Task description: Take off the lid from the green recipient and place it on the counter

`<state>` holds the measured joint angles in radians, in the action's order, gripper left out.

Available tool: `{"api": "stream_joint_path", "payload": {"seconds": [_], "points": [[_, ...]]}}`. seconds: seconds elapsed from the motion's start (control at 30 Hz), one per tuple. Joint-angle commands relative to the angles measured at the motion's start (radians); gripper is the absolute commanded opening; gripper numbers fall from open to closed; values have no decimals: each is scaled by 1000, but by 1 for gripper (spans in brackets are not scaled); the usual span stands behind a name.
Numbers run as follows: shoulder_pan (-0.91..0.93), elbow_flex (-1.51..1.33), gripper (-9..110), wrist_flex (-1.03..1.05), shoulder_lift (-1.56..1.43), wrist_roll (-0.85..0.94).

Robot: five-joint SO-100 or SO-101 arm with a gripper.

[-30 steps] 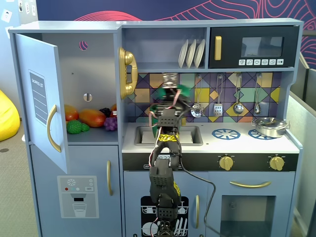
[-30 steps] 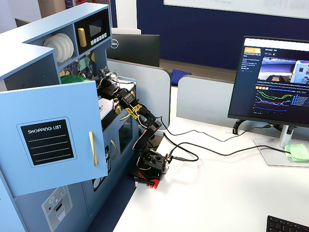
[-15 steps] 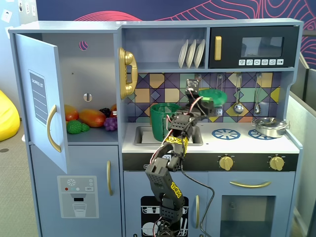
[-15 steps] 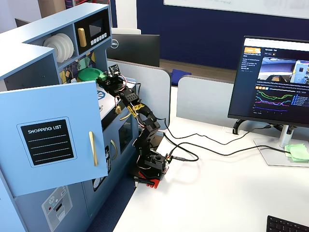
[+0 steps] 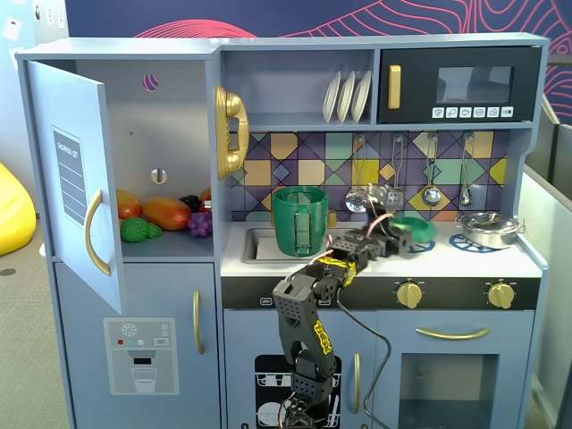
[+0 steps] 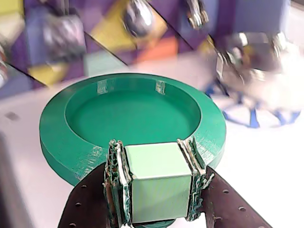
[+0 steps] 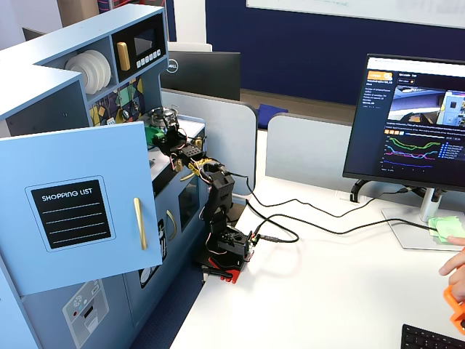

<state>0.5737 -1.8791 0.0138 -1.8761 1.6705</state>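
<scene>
The green lid is a round disc with a raised rim. My gripper is shut on its pale green square knob, one jaw on each side. In a fixed view the lid is low over the white counter, right of the sink; I cannot tell if it touches. The gripper reaches it from the left. The green recipient stands open in the sink, to the left of the gripper and apart from it.
A shiny metal pot sits on the right burner, close to the right of the lid, and shows blurred in the wrist view. Utensils hang on the tiled back wall. The fridge door stands open at the left.
</scene>
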Motion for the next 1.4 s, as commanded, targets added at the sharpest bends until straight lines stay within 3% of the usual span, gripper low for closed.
{"api": "stream_joint_path", "payload": {"seconds": [0.0, 0.17, 0.3, 0.43, 0.6, 0.7, 0.83, 0.93, 1.37], "points": [[20, -12, 0, -84, 5, 3], [21, -43, 1, -110, 20, 0], [23, -61, 22, -120, 15, -34], [17, -58, 31, -98, -37, -46], [-3, -2, 31, 109, -252, -46], [-31, -3, 31, 377, -448, -51], [-97, -124, 34, 815, -733, 72], [-169, -273, 31, 1000, -894, 64], [-525, -928, 20, 1149, -1253, -94]]}}
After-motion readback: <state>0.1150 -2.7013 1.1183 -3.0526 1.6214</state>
